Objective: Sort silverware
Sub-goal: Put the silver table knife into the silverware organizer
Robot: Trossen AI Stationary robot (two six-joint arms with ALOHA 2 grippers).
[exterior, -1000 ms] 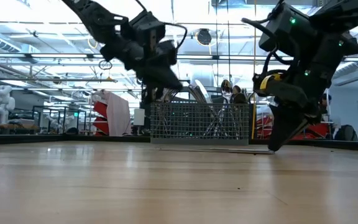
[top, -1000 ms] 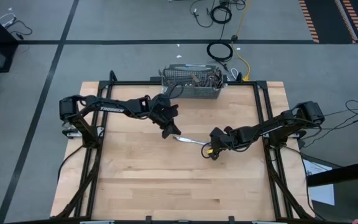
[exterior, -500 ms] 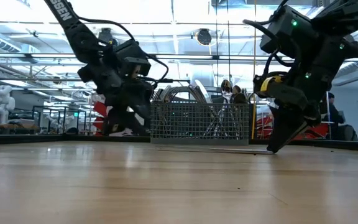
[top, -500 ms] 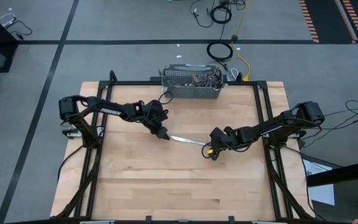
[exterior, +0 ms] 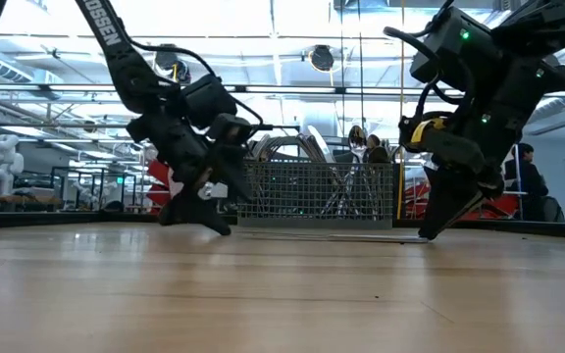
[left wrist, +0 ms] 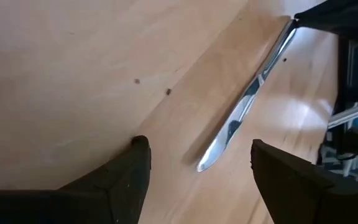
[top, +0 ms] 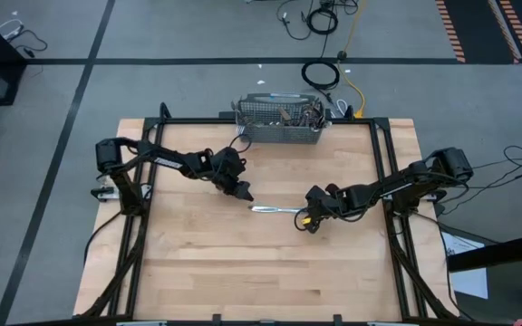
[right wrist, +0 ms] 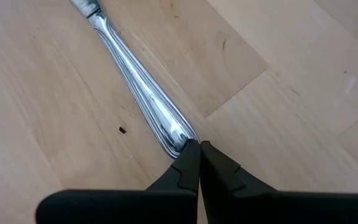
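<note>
One piece of silverware, a table knife, lies flat on the wooden table, its length running left to right. My left gripper is open and low over the table at the knife's blade tip, one finger on either side, touching nothing. It also shows in the high view. My right gripper is shut at the knife's handle end. More silverware stands in the grey wire-mesh basket at the table's far edge. My right gripper has its shut fingertips on the rounded end of the knife's handle. It slants down from the table's right side, in line with the knife. The knife lies flat on the table. Whether the end is pinched or only pressed I cannot tell.
The mesh basket stands behind both grippers in the low view. Dark frame rails run along the table's sides. Bare wood stretches toward the near edge.
My left gripper has sunk to the table, shifted a little toward the left edge, rolled and opened. The knife's blade end has swung slightly toward the near edge and lies flat; its handle end has stayed at my right gripper.
</note>
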